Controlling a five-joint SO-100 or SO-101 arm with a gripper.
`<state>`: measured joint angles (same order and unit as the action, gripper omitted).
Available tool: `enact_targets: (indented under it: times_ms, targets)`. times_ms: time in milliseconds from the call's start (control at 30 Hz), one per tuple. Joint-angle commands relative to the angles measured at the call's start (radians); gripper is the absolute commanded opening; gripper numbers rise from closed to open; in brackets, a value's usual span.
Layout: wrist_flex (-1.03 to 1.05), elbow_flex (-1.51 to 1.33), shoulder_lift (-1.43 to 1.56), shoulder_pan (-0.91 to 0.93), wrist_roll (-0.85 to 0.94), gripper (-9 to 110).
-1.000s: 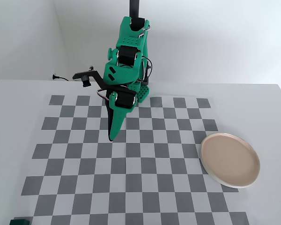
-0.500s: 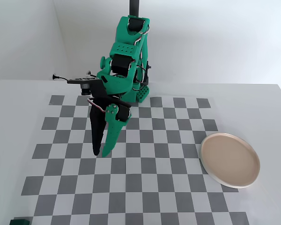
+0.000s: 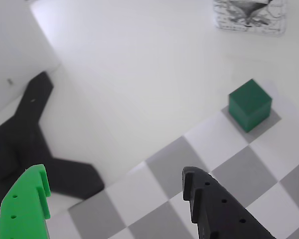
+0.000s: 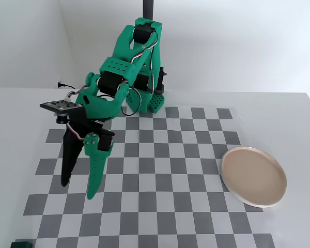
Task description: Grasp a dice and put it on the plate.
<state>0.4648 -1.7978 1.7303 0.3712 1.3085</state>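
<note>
The dice (image 3: 249, 104) is a small dark green cube on a grey checker square, far ahead and to the right in the wrist view. In the fixed view only the top of the dice (image 4: 20, 244) shows at the bottom left corner of the checkered mat. My gripper (image 4: 78, 189) hangs open over the left part of the mat, well above and to the right of the dice. Nothing lies between the green finger (image 3: 25, 204) and the black finger (image 3: 214, 209) of the gripper (image 3: 114, 174). The beige-pink plate (image 4: 254, 176) sits empty at the mat's right edge.
The checkered mat (image 4: 160, 206) covers the white table. A black Y-shaped foot (image 3: 35, 129) lies on the table left of the mat in the wrist view. A printed box (image 3: 249, 15) lies beyond the dice. The arm's base (image 4: 150, 98) stands behind the mat.
The arm has swung left and forward over the mat, towards the near left corner. The jaws have spread wider apart. Dice and plate have not moved.
</note>
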Motion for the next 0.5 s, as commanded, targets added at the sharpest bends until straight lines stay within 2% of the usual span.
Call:
enact_targets:
  times_ms: [0, 467]
  targets:
    - [0.003, 0.241, -0.083, 0.061, 0.018, 24]
    - [0.081, 0.618, -0.402, 0.150, 0.046, 29]
